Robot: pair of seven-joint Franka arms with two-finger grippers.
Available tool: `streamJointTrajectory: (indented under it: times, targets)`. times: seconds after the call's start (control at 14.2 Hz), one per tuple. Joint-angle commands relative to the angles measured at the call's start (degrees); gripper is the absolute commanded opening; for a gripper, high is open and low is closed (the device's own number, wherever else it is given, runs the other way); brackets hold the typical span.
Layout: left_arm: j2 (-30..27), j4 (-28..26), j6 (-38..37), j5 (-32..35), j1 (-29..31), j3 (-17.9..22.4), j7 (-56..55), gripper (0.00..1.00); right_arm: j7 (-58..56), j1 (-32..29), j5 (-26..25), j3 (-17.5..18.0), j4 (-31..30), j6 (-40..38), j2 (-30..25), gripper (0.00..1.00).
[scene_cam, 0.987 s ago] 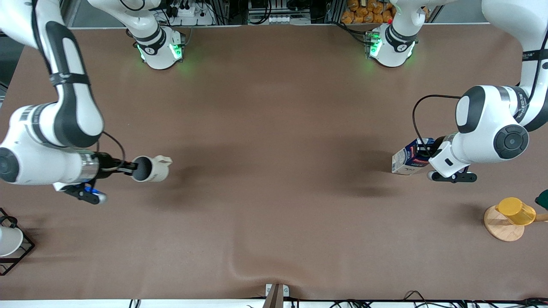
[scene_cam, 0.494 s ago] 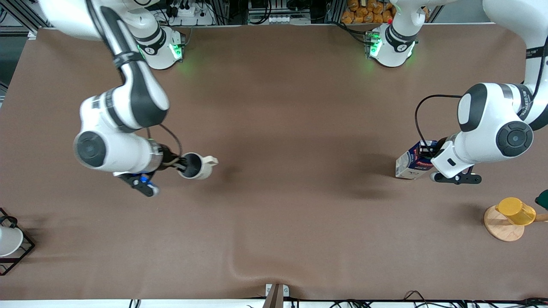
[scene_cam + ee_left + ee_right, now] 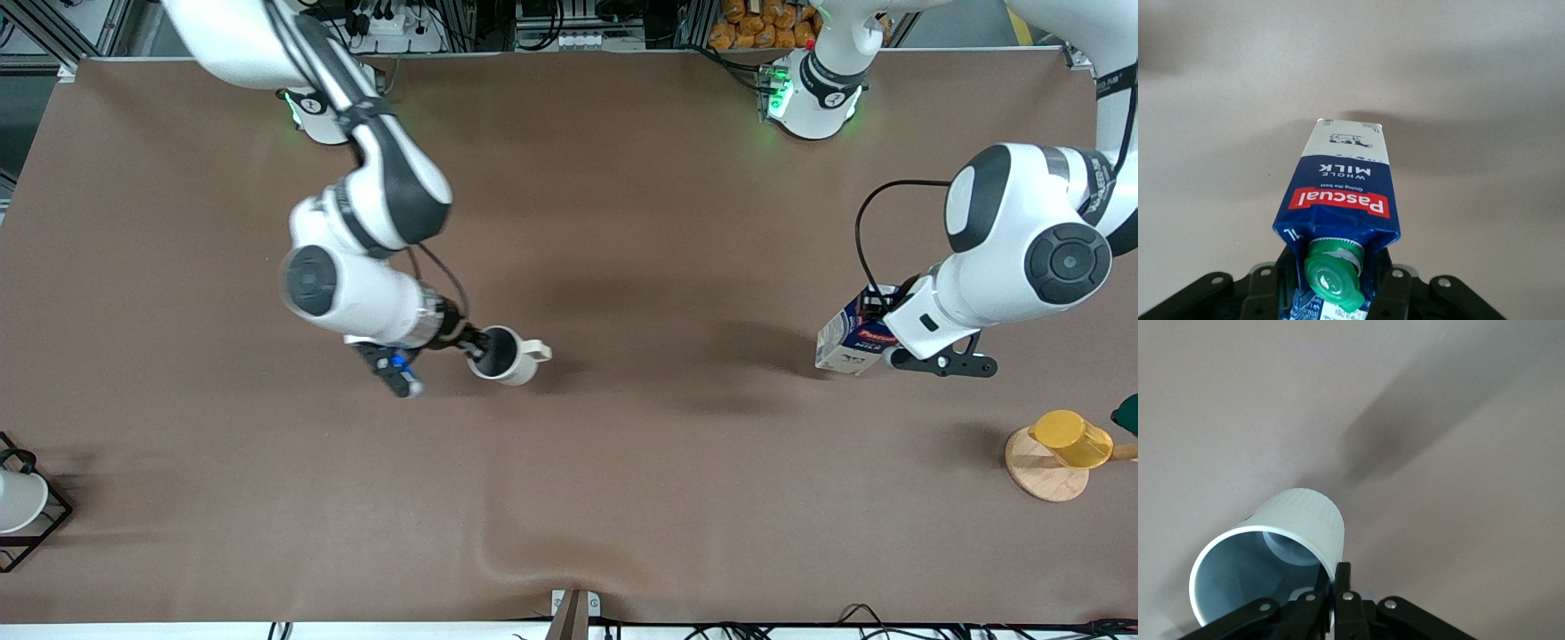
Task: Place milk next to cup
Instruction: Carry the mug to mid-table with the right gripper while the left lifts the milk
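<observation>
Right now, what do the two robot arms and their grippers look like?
Both arms are glossy white with dark grey joint bands and round dark caps; their bases glow green. A black cable loops beside the left arm's wrist. The left gripper and right gripper have black fingers, each with a black camera bracket.

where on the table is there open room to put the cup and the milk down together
The wide bare stretch between the cup, in the right gripper, and the milk, in the left gripper. It is not crowded by the yellow cup on its wooden stand, off to the right.
</observation>
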Motion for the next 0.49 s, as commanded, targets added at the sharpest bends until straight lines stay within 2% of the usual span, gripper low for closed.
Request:
streamJointTrajectory:
  times: [0.0,0.42]
  targets:
    - [-0.2,1.5,-2.2,1.3,0.1,-1.7,0.0,0.47,5.3,4.0,-2.2,-1.0,2.1,3.0,3.8,0.00]
    - [-0.4,3.2,-6.1,0.4,-1.1,-4.9,-4.1,0.48,14.0,9.8,-6.3,-1.1,3.8,10.7,9.9,0.00]
